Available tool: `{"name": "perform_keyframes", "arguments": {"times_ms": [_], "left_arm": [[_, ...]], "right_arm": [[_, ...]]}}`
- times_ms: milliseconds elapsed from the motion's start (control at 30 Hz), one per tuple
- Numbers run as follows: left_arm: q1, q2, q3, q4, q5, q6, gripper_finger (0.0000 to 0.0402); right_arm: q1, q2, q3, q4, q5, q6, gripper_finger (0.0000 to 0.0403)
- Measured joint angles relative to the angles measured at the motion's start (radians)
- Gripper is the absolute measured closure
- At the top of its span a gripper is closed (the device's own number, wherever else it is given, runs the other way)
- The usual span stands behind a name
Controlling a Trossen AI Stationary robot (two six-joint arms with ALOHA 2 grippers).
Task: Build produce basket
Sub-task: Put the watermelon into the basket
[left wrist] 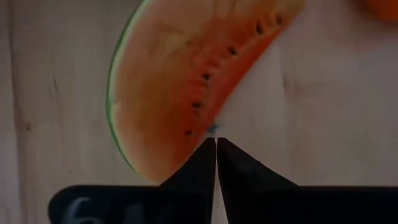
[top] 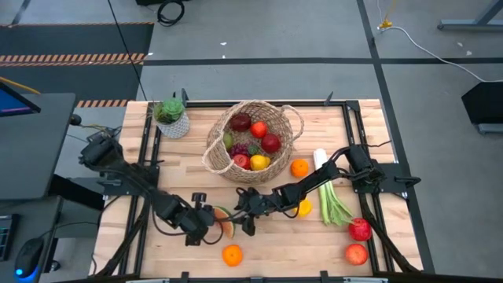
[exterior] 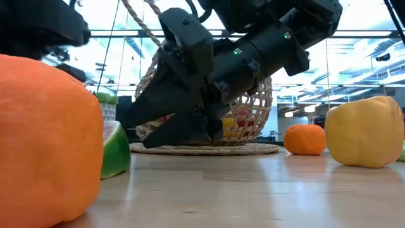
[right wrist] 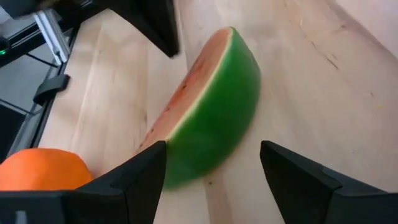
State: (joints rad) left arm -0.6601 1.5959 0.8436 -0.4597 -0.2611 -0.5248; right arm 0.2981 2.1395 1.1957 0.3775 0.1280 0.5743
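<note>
The watermelon slice (right wrist: 208, 106) lies on the desk (top: 314, 248), near the front edge and a little left of the middle. The basket (top: 214, 157) sits well apart from it, at the far side of the desk, with apples and other fruit already inside.

Your right hand (right wrist: 211, 165) is spread wide, with one finger on each side of the slice's green rind. It holds nothing yet. Your left hand (left wrist: 216, 144) is clenched tight on nothing, with its tip just beside the slice's thin edge.

To do this step well, you likely want to push the right hand lower so both fingers reach past the fat green part. Squeeze slowly, since the rind is round and could slip out. Keep the left hand in place as a stop, so the slice cannot slide away. Watch the orange (right wrist: 40, 168) close by.
</note>
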Motion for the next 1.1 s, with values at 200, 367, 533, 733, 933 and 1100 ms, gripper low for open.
{"name": "perform_keyframes", "arguments": {"times_ms": [200,367,533,733,933,1100], "left_arm": [[0.032,0.022,0.000,0.078,0.001,0.055,0.0381],[0.058,0.022,0.000,0.156,0.000,0.117,0.0383],[0.093,0.052,0.001,0.195,0.009,0.144,0.0382],[0.110,0.086,0.004,0.205,0.051,0.152,0.0385],[0.097,0.081,0.020,0.208,0.071,0.193,0.0386],[0.090,0.084,0.032,0.194,0.060,0.203,0.0389]], "right_arm": [[0.001,0.000,0.000,0.049,0.001,0.001,0.0137],[0.002,0.002,0.000,0.051,0.014,0.001,0.0137],[0.001,0.041,0.011,0.078,0.005,0.029,0.0137],[0.000,0.123,0.117,0.052,-0.013,0.012,0.0137],[0.003,0.212,0.287,-0.091,-0.033,-0.055,0.0139],[0.012,0.212,0.322,-0.163,-0.024,-0.091,0.0170]]}}
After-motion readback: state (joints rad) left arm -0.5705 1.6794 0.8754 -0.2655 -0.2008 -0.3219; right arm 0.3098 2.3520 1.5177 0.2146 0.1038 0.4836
